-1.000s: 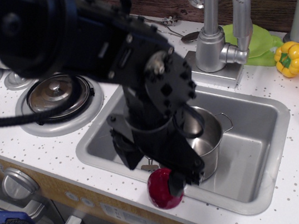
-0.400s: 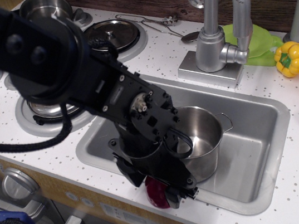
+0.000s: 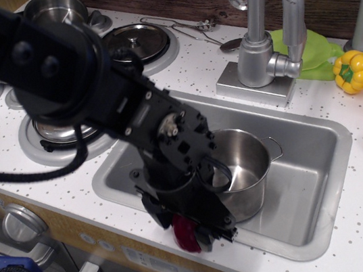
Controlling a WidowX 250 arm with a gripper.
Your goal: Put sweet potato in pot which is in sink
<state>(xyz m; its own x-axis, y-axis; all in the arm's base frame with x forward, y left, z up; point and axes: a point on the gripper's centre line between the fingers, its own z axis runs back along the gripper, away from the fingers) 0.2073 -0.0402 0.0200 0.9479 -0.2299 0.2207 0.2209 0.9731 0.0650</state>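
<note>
At the sink's [image 3: 320, 149] front edge, my gripper [image 3: 195, 233] hangs low with the sweet potato [image 3: 184, 234] between its fingers (a dark red lump, mostly hidden by the black housing). I read the jaws as closed on it, though the view is poor and I can only see a sliver of the thing poking out on the left side of the fingers. It sits just beside the pot [image 3: 249, 170], on the near side, outside the rim and below it as far as I can judge.

So the task is partway along. The pickup is not done yet; nor is the drop. The pot stands upright in the sink, its inside bare and shiny, nothing in it yet.

What I judge is left: lift enough to clear the rim, carry the sweet potato back over the pot's mouth, then let go. The wrist already crowds the near wall of the pot, so I would watch for a knock that shoves it along the basin.
</note>
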